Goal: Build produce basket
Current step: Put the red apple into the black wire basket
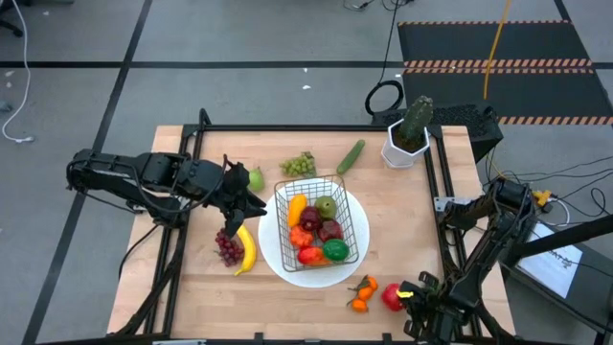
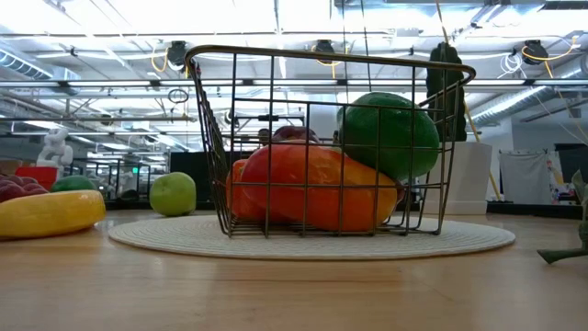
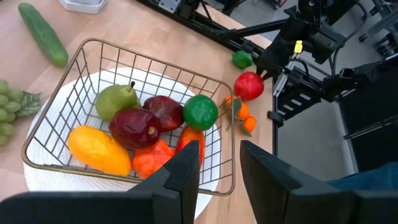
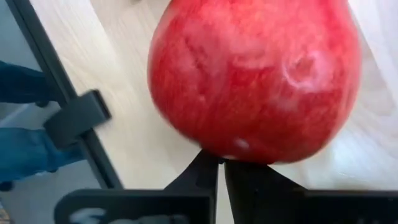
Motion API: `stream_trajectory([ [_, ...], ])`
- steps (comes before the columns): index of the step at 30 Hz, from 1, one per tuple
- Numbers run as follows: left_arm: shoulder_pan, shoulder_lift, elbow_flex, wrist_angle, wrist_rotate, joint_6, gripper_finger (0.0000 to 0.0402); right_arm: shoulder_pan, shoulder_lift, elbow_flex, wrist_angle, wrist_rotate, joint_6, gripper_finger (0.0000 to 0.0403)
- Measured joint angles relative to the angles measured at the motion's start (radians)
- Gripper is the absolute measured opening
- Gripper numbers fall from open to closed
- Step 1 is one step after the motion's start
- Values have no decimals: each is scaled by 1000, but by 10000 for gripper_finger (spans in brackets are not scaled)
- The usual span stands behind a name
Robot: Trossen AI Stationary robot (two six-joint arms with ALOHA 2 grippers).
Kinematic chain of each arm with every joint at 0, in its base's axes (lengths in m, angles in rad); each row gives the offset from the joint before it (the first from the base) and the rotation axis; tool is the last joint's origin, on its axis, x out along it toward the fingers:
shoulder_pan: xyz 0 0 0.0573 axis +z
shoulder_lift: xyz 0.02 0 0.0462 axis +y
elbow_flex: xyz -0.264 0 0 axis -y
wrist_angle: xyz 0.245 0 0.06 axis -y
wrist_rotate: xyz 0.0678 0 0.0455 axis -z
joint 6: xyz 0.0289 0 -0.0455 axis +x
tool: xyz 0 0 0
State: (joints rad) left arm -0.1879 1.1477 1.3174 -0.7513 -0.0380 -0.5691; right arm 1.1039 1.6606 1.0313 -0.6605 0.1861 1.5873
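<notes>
Right gripper [image 4: 221, 163] fingers pressed together at the red apple [image 4: 255, 74], near the worktop [image 1: 201, 287] corner. Left gripper [image 3: 217, 171], narrowly parted and empty, hovers beside the basket [image 1: 356, 216] on the white plate [image 1: 273, 251], produce inside.

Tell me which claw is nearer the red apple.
Right. The right claw is shut right against the red apple at the table's near right corner; the left claw hovers across the basket.

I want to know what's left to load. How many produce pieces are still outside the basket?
9 visible outside the basket: green apple, green grapes, cucumber, purple grapes, banana, tangerines, red apple, lime, a green piece behind the purple grapes. Others may be hidden.
</notes>
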Motion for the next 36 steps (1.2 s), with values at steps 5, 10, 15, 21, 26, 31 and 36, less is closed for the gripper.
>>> stream_trajectory([
  [5,0,0,0,0,0,28,115,-21,-30,0,-6,3,13,5],
  [10,0,0,0,0,0,50,115,-46,-75,0,-19,4,15,4],
  [15,0,0,0,0,0,60,115,-86,-161,0,-25,29,25,3],
  [21,0,0,0,0,0,60,115,-138,-286,0,-24,53,88,2],
  [26,0,0,0,0,0,61,115,-196,-381,0,-6,82,139,1],
  [31,0,0,0,0,0,86,115,-269,-460,0,87,163,79,1],
  [36,0,0,0,0,0,111,115,-354,-508,2,211,257,-41,1],
])
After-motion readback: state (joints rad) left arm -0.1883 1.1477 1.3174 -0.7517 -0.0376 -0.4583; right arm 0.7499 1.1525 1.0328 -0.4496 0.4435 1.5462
